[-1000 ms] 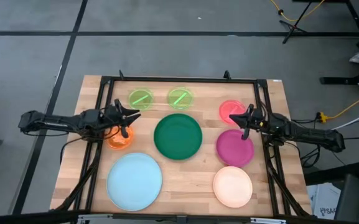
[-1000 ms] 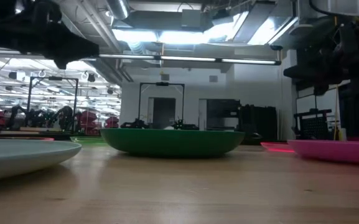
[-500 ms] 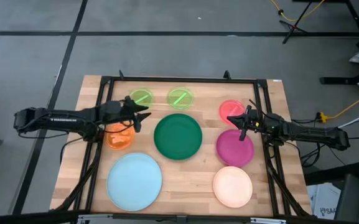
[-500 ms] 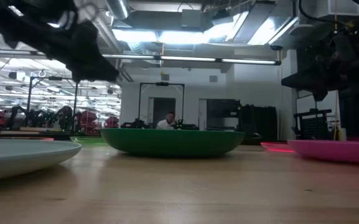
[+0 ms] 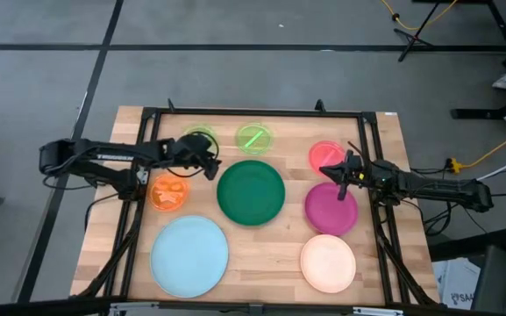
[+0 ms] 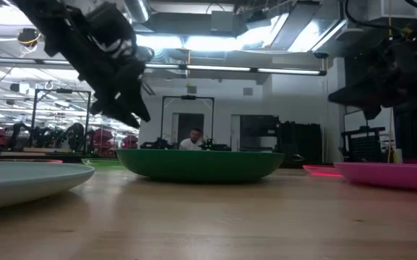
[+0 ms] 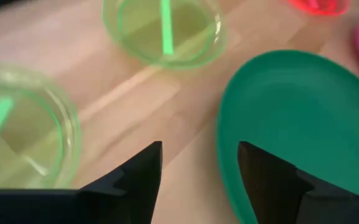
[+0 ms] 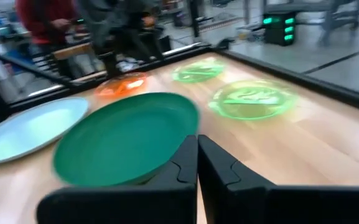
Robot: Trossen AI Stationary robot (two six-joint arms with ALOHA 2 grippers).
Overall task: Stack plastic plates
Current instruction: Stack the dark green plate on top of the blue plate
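Plates lie singly across the wooden table [image 5: 261,241], none stacked on another; the left gripper [image 5: 210,164] hangs with its fingers spread, empty, over bare wood between the near neon green plate [image 5: 198,138] behind it and the dark green plate [image 5: 251,192] just ahead to its inner side; in the left wrist view the gap between the fingers shows bare boards, with the dark green rim [image 7: 226,134] close on one side and a neon green rim [image 7: 73,134] close on the other; the second neon green plate [image 5: 253,138] sits apart from both; the orange plate [image 5: 168,193] lies beside the left arm's wrist, toward the table's front, and the light blue plate [image 5: 189,255] farther forward, near the front edge; the right gripper [image 5: 340,175] hangs with its fingers pressed together, holding nothing, over the seam between the translucent pink plate [image 5: 324,155] and the magenta plate [image 5: 330,210]; the cream plate [image 5: 328,262] rests forward of it by the front edge; a strip of clear wood runs between the dark green plate and the magenta one.
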